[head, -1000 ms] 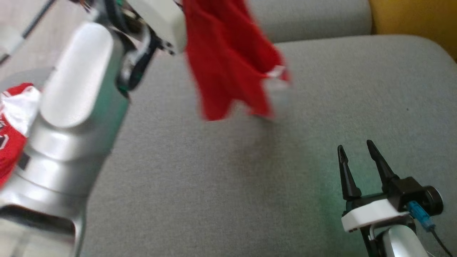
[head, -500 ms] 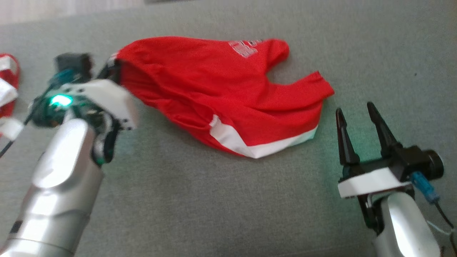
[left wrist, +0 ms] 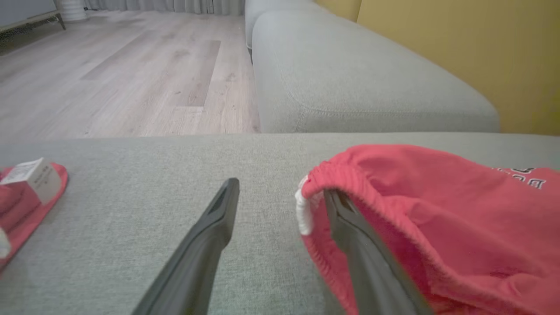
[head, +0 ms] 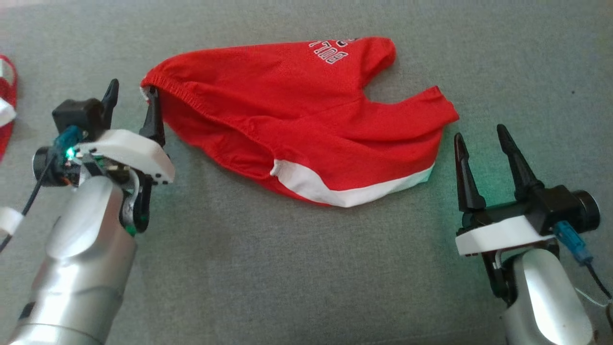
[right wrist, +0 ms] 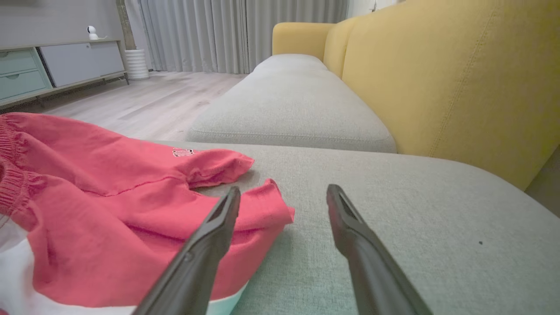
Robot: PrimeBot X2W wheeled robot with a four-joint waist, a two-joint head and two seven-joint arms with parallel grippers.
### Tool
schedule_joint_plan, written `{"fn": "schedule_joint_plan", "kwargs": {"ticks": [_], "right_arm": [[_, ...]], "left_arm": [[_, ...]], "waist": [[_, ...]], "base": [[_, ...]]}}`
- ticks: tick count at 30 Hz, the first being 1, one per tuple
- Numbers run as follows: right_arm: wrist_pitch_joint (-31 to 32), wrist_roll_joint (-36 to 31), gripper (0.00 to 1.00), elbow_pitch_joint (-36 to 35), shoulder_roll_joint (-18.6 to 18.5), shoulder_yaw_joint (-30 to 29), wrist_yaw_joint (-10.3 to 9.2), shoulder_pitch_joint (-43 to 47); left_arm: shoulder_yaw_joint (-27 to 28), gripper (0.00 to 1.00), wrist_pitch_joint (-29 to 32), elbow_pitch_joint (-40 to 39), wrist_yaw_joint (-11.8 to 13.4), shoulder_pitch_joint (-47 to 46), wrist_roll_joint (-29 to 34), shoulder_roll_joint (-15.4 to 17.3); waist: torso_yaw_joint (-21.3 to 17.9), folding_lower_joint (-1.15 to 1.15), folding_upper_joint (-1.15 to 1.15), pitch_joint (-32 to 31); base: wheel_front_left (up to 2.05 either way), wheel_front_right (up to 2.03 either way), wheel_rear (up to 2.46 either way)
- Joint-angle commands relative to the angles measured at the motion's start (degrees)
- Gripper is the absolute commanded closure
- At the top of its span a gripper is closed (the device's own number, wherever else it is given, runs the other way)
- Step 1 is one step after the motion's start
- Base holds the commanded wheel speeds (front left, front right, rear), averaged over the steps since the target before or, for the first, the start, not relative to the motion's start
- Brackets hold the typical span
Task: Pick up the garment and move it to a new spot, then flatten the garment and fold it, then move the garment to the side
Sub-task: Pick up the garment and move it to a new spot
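Observation:
The garment (head: 297, 110) is a pair of red shorts with a white side stripe and lettering, lying crumpled on the grey sofa seat (head: 268, 268). My left gripper (head: 133, 88) stands open at the elastic waistband's left corner. In the left wrist view its (left wrist: 281, 188) right finger lies against the waistband of the garment (left wrist: 437, 210); the other finger is over bare cushion. My right gripper (head: 480, 134) is open just right of a leg hem, holding nothing. In the right wrist view its (right wrist: 283, 189) left finger overlaps the garment's (right wrist: 109, 188) leg edge.
Another red and white piece of clothing (head: 7, 96) lies at the seat's left edge, with a tag (left wrist: 35, 177) showing. A yellow backrest (right wrist: 437, 78) rises behind the seat, a second grey cushion (right wrist: 288, 105) adjoins it, and wooden floor (left wrist: 109, 65) lies beyond.
A second ago my left gripper held the garment hanging in the air; it then brought it down onto the seat and has now opened. The head camera has tilted down. The right gripper stayed put.

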Motion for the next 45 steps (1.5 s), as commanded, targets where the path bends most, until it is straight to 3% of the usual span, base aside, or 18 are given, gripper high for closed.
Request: {"fn": "schedule_joint_plan", "kwargs": {"ticks": [1,13,22,31,45], "right_arm": [[-0.6,-0.7,0.0,-1.5,-0.1,0.6,0.43,-0.8],[-0.6,-1.5,0.0,-0.1,-0.1,-1.4,0.43,3.6],[-0.6,-1.4,0.0,-0.1,-0.1,-1.9,0.43,9.3],[-0.6,0.0,0.0,-2.0,-0.1,-2.2,0.43,15.0],[-0.6,3.2,0.0,-1.3,-0.1,-0.7,0.43,16.9]], "left_arm": [[2.1,0.0,-2.4,-1.2,-0.5,0.0,-0.4,1.5],[-0.8,0.0,-8.7,-4.7,-0.8,13.8,-0.4,-1.3],[-0.5,0.0,-11.3,-14.7,2.9,28.5,-0.9,-2.5],[0.4,0.0,-11.8,-24.6,6.8,39.1,-0.1,-1.8],[0.1,0.0,-10.2,-29.8,8.7,42.6,-0.9,-1.3]], "waist": [[1.3,0.0,0.0,-1.9],[5.4,0.0,0.0,-11.9],[6.5,0.0,0.0,-18.5],[7.5,0.0,0.0,-20.8],[7.6,0.0,0.0,-21.3]], "base": [[0.0,0.0,0.0],[0.0,0.0,0.0],[0.0,0.0,0.0],[0.0,0.0,0.0],[0.0,0.0,0.0]]}}
